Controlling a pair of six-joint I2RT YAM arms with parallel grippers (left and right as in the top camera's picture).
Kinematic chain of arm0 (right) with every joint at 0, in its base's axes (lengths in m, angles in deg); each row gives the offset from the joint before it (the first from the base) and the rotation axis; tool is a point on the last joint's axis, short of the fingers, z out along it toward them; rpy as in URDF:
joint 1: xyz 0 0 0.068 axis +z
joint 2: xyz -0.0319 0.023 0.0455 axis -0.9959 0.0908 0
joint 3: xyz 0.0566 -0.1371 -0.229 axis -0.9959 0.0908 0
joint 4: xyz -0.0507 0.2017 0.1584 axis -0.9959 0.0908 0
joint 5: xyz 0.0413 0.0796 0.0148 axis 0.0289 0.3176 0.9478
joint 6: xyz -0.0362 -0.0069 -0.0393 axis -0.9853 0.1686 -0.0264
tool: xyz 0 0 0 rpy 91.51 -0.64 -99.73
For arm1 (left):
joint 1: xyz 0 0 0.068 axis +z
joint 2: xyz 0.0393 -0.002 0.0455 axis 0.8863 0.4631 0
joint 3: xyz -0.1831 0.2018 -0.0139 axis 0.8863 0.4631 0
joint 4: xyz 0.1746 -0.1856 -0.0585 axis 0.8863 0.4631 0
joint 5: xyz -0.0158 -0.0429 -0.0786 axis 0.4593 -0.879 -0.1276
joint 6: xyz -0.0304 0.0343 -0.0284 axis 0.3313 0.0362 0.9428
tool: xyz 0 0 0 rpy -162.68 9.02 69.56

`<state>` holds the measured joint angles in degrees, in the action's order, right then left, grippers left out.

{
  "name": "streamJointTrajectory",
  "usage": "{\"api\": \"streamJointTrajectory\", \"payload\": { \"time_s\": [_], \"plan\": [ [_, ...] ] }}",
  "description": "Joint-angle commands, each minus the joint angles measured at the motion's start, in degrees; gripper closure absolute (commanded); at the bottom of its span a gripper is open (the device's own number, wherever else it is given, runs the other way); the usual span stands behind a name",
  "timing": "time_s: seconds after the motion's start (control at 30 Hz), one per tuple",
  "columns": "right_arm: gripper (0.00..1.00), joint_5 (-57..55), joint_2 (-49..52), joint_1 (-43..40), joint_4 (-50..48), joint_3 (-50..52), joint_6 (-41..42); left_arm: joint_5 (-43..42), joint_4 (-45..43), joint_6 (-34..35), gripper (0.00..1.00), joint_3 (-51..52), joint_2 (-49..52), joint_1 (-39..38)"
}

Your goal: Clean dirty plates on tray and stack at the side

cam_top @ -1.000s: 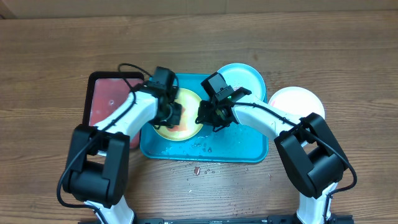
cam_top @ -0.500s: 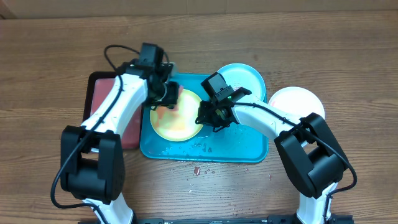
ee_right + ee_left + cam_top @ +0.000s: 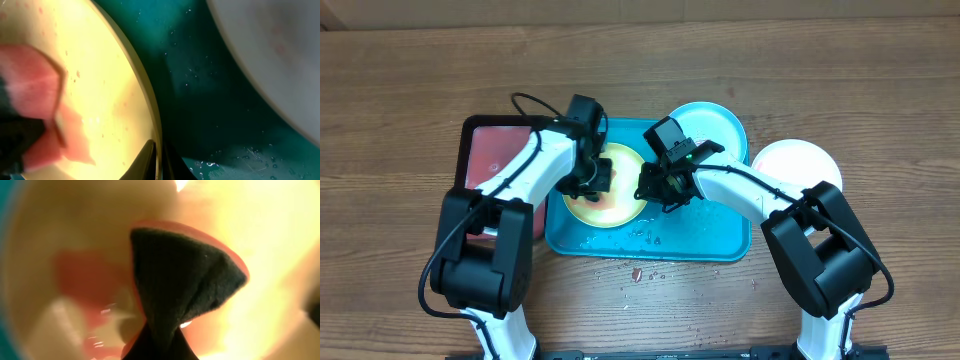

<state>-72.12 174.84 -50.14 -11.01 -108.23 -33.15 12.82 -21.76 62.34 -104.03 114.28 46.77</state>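
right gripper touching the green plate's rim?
Touching. Right wrist view: the right gripper fingertips sit on either side of the lime-green plate rim, pinching it.

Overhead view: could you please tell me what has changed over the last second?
The left hand, gripping the sponge, swept out to the far-left rim of the green plate and has come back toward its middle. The right hand kept pinching that plate's right rim. The blue tray, cyan plate and white plate stayed put.
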Motion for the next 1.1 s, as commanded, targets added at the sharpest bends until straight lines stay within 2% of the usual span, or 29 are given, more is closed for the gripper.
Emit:
{"api": "streamJointTrajectory", "payload": {
  "time_s": [0.0, 0.13, 0.33, 0.5, 0.63, 0.87, 1.07],
  "plan": [
    [0.92, -0.20, -1.55, 0.22, 0.17, -0.24, -0.42, 5.95, 1.49, 2.60, 0.96, -0.13, -0.85, 3.04],
    [0.92, -0.22, -1.55, 0.22, 0.07, -0.24, -0.44, 3.91, 2.34, 1.81, 0.96, -0.17, -3.52, 7.13],
    [0.96, -0.35, -1.55, 0.22, -1.27, -0.68, -3.74, -3.82, 2.10, -6.29, 0.96, -0.17, -12.31, 9.03],
    [0.96, -3.45, -2.38, 0.22, -0.17, -2.36, -9.20, -1.01, 2.49, -7.08, 0.96, -0.17, -19.45, 10.19],
    [0.96, -9.51, -5.38, 0.57, 2.67, -3.82, -12.52, 2.49, 4.15, -7.13, 0.96, -0.17, -21.07, 14.01],
    [0.96, -24.87, -13.90, 3.37, 4.76, -5.07, -20.28, 2.71, 3.15, -8.63, 0.96, -0.02, -16.17, 21.84],
    [0.96, -48.78, -16.39, 10.99, 5.16, -5.07, -28.26, 2.93, 0.85, -10.54, 0.96, -0.02, -8.85, 22.47]
  ]
}}
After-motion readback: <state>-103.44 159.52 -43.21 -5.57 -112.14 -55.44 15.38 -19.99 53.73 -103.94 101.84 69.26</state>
